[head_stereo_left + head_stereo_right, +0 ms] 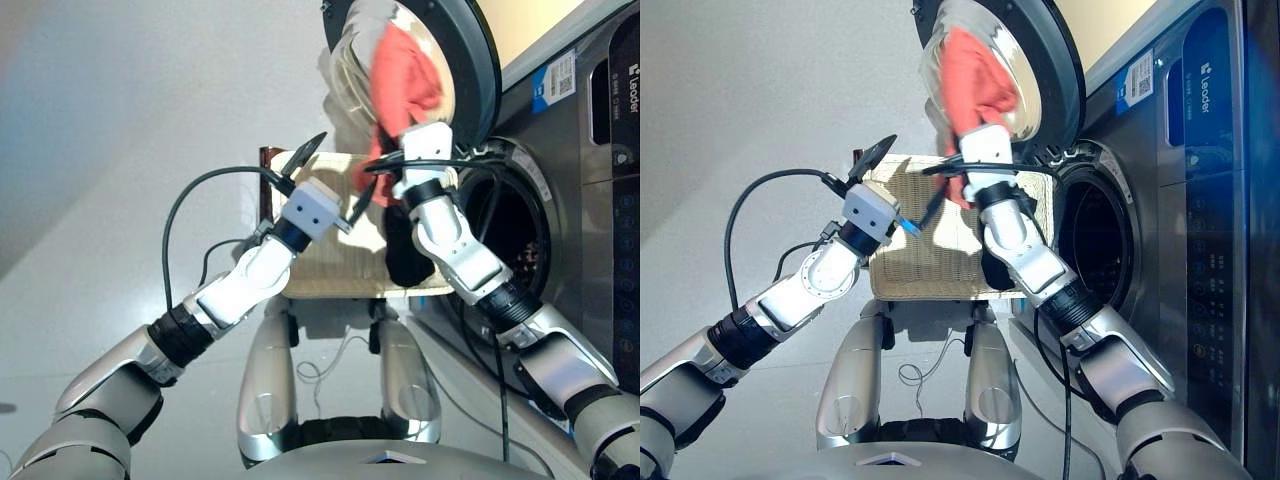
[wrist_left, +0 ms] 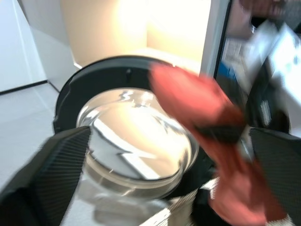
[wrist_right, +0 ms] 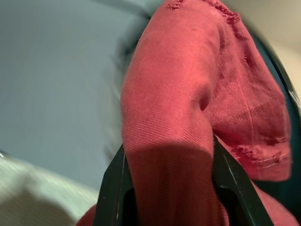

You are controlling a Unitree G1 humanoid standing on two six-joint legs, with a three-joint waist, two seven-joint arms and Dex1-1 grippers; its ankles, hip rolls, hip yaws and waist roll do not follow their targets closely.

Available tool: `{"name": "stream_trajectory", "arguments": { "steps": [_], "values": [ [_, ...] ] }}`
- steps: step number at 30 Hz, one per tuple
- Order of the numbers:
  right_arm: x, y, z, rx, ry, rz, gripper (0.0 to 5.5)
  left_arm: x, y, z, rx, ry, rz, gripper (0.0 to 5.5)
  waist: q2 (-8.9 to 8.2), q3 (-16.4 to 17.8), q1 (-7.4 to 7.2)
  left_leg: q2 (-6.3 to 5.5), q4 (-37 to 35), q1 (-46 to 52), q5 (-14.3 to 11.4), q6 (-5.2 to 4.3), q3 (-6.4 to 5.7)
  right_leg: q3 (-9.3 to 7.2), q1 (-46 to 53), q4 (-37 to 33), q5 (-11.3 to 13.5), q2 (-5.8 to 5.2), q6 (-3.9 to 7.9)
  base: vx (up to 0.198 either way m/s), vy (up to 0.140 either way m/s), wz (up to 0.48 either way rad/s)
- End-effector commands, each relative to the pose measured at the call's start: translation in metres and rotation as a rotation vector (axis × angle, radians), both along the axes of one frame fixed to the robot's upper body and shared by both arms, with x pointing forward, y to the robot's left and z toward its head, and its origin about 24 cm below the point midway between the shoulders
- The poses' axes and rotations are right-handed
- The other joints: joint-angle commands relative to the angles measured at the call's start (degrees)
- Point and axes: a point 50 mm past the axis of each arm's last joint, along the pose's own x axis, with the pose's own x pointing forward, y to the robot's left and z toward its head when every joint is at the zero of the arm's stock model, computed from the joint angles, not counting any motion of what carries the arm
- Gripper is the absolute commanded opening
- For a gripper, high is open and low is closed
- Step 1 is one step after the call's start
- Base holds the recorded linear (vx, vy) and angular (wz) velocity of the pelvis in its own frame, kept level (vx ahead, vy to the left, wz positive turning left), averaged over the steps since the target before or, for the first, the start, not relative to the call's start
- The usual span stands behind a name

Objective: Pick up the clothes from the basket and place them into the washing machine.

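Pale floor (image 1: 120,150) — cream wicker basket (image 1: 930,255) holds black cloth (image 1: 405,255).

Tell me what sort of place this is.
Likely a laundry corner: a front-loading washer with its door open, and a basket on the floor. The right gripper holds a red cloth.

Our arms wear glossy white and silver shells with black ribbed joints; black cables loop from both wrists, and each white-housed gripper, left gripper (image 1: 322,172) included, carries black fingers.
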Motion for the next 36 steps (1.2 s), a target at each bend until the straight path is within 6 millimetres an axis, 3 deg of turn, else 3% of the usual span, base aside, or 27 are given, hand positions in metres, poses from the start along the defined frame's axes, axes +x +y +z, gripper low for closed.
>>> {"name": "stream_trajectory", "arguments": {
  "steps": [1, 2, 5, 8, 13, 14, 19, 24, 25, 28, 30, 32, 35, 36],
  "values": [
    [0.002, -0.021, 0.034, 0.066, -0.171, -0.085, 0.0, -0.021, -0.017, 0.036, -0.148, -0.124, -0.174, 5.5, 1.8, -2.3, 0.43, -1.06, 4.7, 1.4, -3.9, -2.25, 0.33, 3.38, -4.2, 1.6, 3.8, -1.29, 1.54, 0.0, 0.0, 0.0],
    [0.005, -0.036, 0.025, 0.083, -0.136, -0.177, 0.0, -0.02, -0.018, 0.036, -0.157, -0.11, -0.19, 5.5, 2.08, -2.3, 0.5, -1.19, 4.6, 1.5, -4.0, -2.24, 0.29, 3.39, -4.1, 1.7, 3.8, -1.32, 1.55, 0.0, 0.0, 0.0],
    [0.008, -0.051, 0.018, 0.111, -0.108, -0.258, 0.0, -0.02, -0.019, 0.038, -0.165, -0.103, -0.202, 5.5, 2.28, -2.3, 0.63, -1.25, 4.6, 1.4, -4.0, -2.26, 0.24, 3.37, -4.1, 1.7, 3.7, -1.35, 1.55, 0.0, 0.0, 0.0],
    [0.01, -0.073, -0.004, 0.162, -0.027, -0.411, 0.0, -0.019, -0.022, 0.039, -0.173, -0.093, -0.212, 5.5, 2.69, -2.1, 0.85, -1.34, 4.9, 1.4, -4.0, -2.33, -0.05, 3.2, -3.8, 1.7, 3.5, -1.41, 1.47, 0.0, 0.0, 0.0],
    [0.005, -0.074, -0.029, 0.214, 0.069, -0.432, 0.0, -0.017, -0.023, 0.039, -0.196, -0.096, -0.188, 5.5, 2.98, -2.0, 0.82, -1.46, 4.8, 1.2, -4.0, -2.38, -0.17, 3.03, -4.0, 1.7, 3.5, -1.52, 1.45, 0.0, 0.0, 0.0],
    [0.0, -0.073, -0.042, 0.28, 0.114, -0.446, 0.0, -0.016, -0.021, 0.04, -0.223, -0.095, -0.155, 5.5, 3.05, -1.8, 0.8, -1.51, 4.8, 1.2, -4.0, -2.38, -0.18, 3.0, -4.0, 1.7, 3.5, -1.55, 1.41, 0.0, 0.0, 0.0],
    [-0.005, -0.062, -0.063, 0.247, 0.198, -0.42, 0.0, -0.014, -0.024, 0.044, -0.32, -0.068, -0.137, 5.5, 3.24, -1.2, 0.72, -1.67, 5.1, 0.6, -4.0, -2.4, -0.37, 2.98, -4.5, 2.4, 3.2, -1.61, 1.22, 0.0, 0.0, 0.0],
    [-0.011, -0.062, -0.083, 0.216, 0.277, -0.472, 0.0, -0.016, -0.043, 0.052, -0.446, 0.0, -0.198, 5.5, 3.94, -0.7, 0.43, -1.84, 8.4, -2.7, -4.9, -2.54, -1.67, 3.37, -9.2, 10.3, 0.0, -0.67, 0.48, -0.013, -0.015, 0.089],
    [-0.012, -0.064, -0.083, 0.214, 0.273, -0.478, 0.0, -0.017, -0.049, 0.053, -0.462, 0.02, -0.22, 5.5, 4.26, -0.7, -0.05, -2.02, 11.2, -5.4, -5.7, -2.53, -2.06, 4.38, -12.1, 13.8, -1.0, -0.05, -0.02, -0.059, -0.031, 0.329],
    [-0.013, -0.072, -0.084, 0.225, 0.28, -0.522, 0.0, -0.019, -0.056, 0.058, -0.474, 0.018, -0.249, 5.5, 4.78, -0.7, -0.35, -2.05, 14.5, -9.2, -6.7, -2.51, -2.75, 4.92, -16.1, 18.0, -2.5, 0.63, -0.5, -0.053, -0.025, 0.488],
    [-0.013, -0.08, -0.085, 0.219, 0.283, -0.581, 0.0, -0.021, -0.062, 0.061, -0.49, 0.029, -0.272, 5.5, 5.27, -0.7, -0.41, -2.05, 16.5, -11.7, -7.2, -2.47, -3.28, 4.74, -18.6, 20.5, -3.3, 0.89, -0.82, -0.058, -0.056, 0.202],
    [-0.016, -0.102, -0.084, 0.207, 0.293, -0.698, 0.0, -0.024, -0.067, 0.061, -0.515, 0.054, -0.298, 5.5, 5.89, -0.7, -0.33, -1.96, 18.5, -15.7, -7.4, -2.46, -3.85, 3.89, -22.3, 22.6, -4.1, 0.67, -1.08, -0.036, -0.073, 0.164],
    [-0.017, -0.133, -0.068, 0.14, 0.238, -0.848, 0.0, -0.028, -0.067, 0.061, -0.519, 0.055, -0.3, 5.5, 6.7, -0.7, -0.17, -2.02, 20.9, -19.6, -8.3, -2.63, -4.39, 3.75, -26.0, 25.3, -5.3, 0.78, -1.43, 0.0, 0.0, 0.0],
    [-0.016, -0.133, -0.066, 0.142, 0.234, -0.847, 0.0, -0.028, -0.067, 0.063, -0.518, 0.051, -0.301, 5.5, 6.74, -0.7, -0.17, -2.01, 20.7, -19.9, -7.9, -2.62, -4.41, 3.75, -26.4, 25.0, -4.9, 0.81, -1.44, -0.053, -0.033, 0.02]
  ]
}}
